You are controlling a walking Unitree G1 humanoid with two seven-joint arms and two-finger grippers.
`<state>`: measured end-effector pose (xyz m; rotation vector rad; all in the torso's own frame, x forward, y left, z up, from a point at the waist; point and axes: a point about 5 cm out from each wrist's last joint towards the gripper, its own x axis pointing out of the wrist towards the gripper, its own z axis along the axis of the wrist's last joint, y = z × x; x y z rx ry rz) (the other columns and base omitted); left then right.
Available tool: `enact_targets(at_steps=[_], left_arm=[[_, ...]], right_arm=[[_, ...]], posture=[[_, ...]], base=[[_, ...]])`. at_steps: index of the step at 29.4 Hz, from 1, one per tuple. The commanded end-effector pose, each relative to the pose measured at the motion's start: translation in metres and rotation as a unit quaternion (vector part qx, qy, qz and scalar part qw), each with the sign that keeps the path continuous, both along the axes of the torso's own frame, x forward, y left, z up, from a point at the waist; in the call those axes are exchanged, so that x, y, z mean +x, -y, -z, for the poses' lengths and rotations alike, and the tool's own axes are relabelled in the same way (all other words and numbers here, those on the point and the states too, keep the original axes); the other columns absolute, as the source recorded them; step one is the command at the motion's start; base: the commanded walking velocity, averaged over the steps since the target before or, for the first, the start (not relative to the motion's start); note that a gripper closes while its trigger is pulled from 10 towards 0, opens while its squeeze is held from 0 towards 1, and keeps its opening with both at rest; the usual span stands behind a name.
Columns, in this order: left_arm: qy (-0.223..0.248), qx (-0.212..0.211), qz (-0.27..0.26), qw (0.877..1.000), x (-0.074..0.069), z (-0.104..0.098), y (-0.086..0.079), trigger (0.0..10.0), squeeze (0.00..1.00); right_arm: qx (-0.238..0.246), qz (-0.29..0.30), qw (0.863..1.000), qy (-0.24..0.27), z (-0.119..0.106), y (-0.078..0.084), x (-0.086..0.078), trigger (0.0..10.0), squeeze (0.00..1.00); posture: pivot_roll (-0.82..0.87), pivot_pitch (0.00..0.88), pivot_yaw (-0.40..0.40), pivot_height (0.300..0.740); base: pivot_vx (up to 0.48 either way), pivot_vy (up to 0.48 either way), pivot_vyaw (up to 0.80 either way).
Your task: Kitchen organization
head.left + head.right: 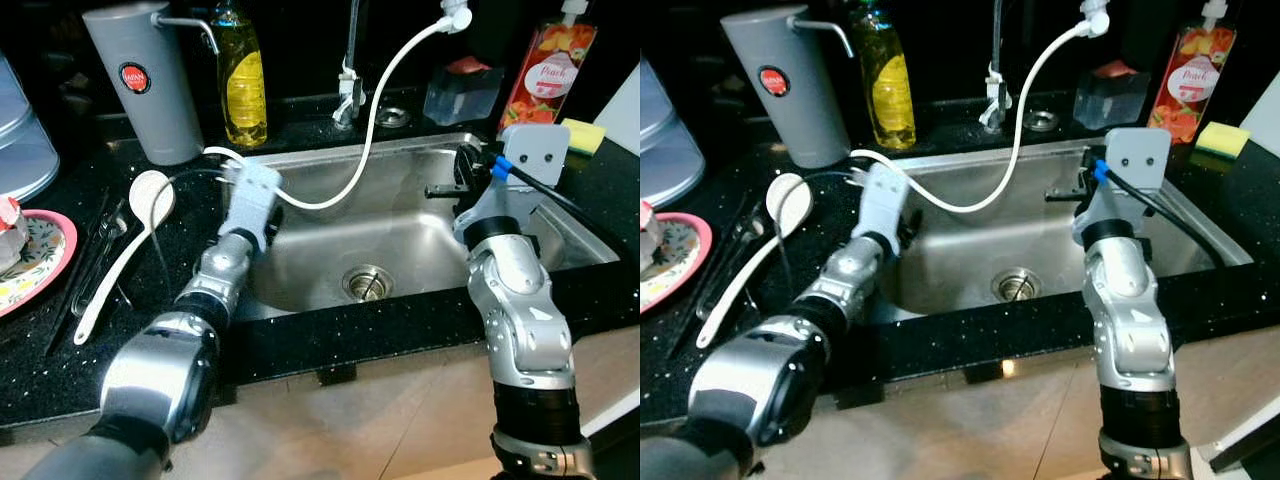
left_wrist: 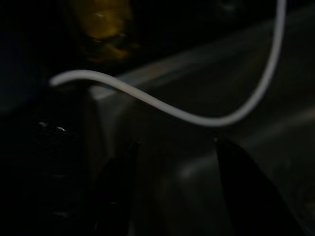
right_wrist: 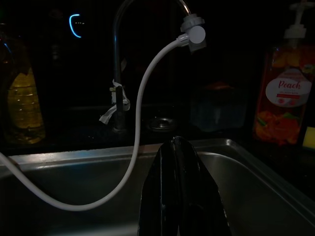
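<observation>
A steel sink [image 1: 420,240] is set in the black counter, and a white hose [image 1: 372,125] loops from the tap down across its back left corner. My left gripper [image 2: 175,143] is open at the sink's left rim, just short of the hose [image 2: 197,117], with nothing between its fingers. My right gripper [image 3: 175,142] is shut and empty, held over the right half of the basin and pointing at the back wall. On the counter to the left lie a white spoon [image 1: 140,215] and a patterned pink-rimmed plate [image 1: 45,262].
A grey jug [image 1: 150,80] and a yellow oil bottle [image 1: 243,85] stand at the back left. A peach soap bottle [image 1: 548,65], a yellow sponge [image 1: 582,135] and a clear box [image 1: 462,92] sit at the back right. Dark utensils [image 1: 90,268] lie beside the spoon.
</observation>
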<state>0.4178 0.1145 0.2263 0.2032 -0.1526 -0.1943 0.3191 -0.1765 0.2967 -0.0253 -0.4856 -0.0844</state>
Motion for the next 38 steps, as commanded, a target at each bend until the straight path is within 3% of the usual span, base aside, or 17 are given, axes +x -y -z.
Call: enact_targets(at_steps=[1,2,3,4,6,8,12,16,17,19,24,27,30,33,34,36,38], left_arm=[[0.02,0.057,0.016,0.998,-0.001,-0.002,0.005,10.0,0.0],[0.019,0.088,0.027,0.996,-0.003,0.003,0.011,10.0,0.0],[0.019,0.088,0.027,0.996,-0.003,0.003,0.011,10.0,0.0],[0.012,0.129,0.043,0.991,-0.006,0.014,0.019,10.0,0.0],[0.009,0.14,0.048,0.989,-0.007,0.019,0.022,10.0,0.0],[0.011,0.183,0.064,0.981,-0.011,0.028,0.03,10.0,0.0],[0.006,0.226,0.083,0.971,-0.016,0.042,0.036,10.0,0.0],[0.013,0.24,0.085,0.967,-0.016,0.043,0.037,10.0,0.0],[0.021,0.258,0.091,0.962,-0.017,0.043,0.039,10.0,0.0],[0.049,0.327,0.112,0.937,-0.021,0.048,0.046,10.0,0.0],[0.073,0.364,0.116,0.921,-0.023,0.047,0.052,10.0,0.0],[0.057,0.323,0.083,0.941,-0.018,0.04,0.047,10.0,0.0],[0.053,0.323,0.089,0.941,-0.018,0.04,0.047,10.0,0.0],[0.034,0.231,0.054,0.971,-0.011,0.025,0.038,10.0,0.0],[0.034,0.231,0.054,0.971,-0.011,0.025,0.038,10.0,0.0],[0.021,0.163,0.014,0.986,-0.006,0.017,0.024,10.0,0.0],[0.044,0.196,0.022,0.979,-0.007,0.017,0.022,10.0,0.0]], right_arm=[[0.002,-0.005,1.0,0.004,0.0,-0.002,0.001,10.0,0.0],[0.002,-0.008,1.0,0.004,0.0,-0.004,0.002,10.0,0.0],[0.002,-0.008,1.0,0.004,0.0,-0.004,0.002,10.0,0.0],[0.003,-0.013,1.0,0.004,0.0,-0.007,0.003,10.0,0.0],[0.003,-0.014,1.0,0.005,-0.001,-0.008,0.003,10.0,0.0],[0.004,-0.013,1.0,0.007,-0.001,-0.008,0.002,10.0,0.0],[0.004,-0.006,1.0,0.005,0.0,-0.004,0.0,10.0,0.0],[0.004,-0.004,1.0,0.004,0.0,-0.003,-0.001,10.0,0.0],[0.004,-0.004,1.0,0.004,0.0,-0.003,-0.001,10.0,0.0],[0.004,-0.003,1.0,0.004,0.001,-0.002,-0.001,10.0,0.0],[0.006,-0.005,1.0,0.003,0.001,-0.003,0.0,10.0,0.0],[0.017,-0.011,1.0,0.0,0.003,-0.004,0.002,10.0,0.0],[0.02,-0.011,1.0,0.002,0.002,-0.004,0.003,10.0,0.0],[0.022,-0.008,1.0,0.007,0.0,-0.004,0.003,10.0,0.0],[0.022,-0.008,1.0,0.007,0.0,-0.004,0.003,10.0,0.0],[0.022,-0.005,1.0,0.009,-0.001,-0.003,0.002,10.0,0.0],[0.023,-0.002,1.0,0.01,0.0,0.0,0.0,10.0,0.0]], posture=[[-0.21,0.126,0.04,0.74],[-0.21,0.126,0.04,0.74],[-0.21,0.126,0.04,0.74],[-0.21,0.127,0.043,0.74],[-0.21,0.127,0.043,0.74],[-0.22,0.13,0.049,0.74],[-0.23,0.135,0.052,0.74],[-0.23,0.136,0.051,0.74],[-0.23,0.137,0.051,0.74],[-0.23,0.136,0.05,0.74],[-0.22,0.129,0.046,0.74],[-0.22,0.114,0.053,0.74],[-0.22,0.109,0.052,0.74],[-0.23,0.107,0.06,0.74],[-0.23,0.107,0.06,0.74],[-0.23,0.107,0.067,0.74],[-0.23,0.107,0.067,0.74]], base=[[0.0,0.0,0.0],[0.0,0.0,0.0],[0.0,0.0,0.0],[0.0,0.0,0.0],[0.0,0.0,0.0],[0.0,0.0,0.0],[0.0,0.0,0.0],[0.0,0.0,0.0],[0.0,0.0,0.0],[0.0,0.0,0.0],[0.0,0.0,0.0],[0.0,0.0,0.0],[0.0,0.0,0.0],[0.0,0.0,0.0],[0.0,0.0,0.0],[0.0,0.0,0.0],[0.0,0.0,0.0]])
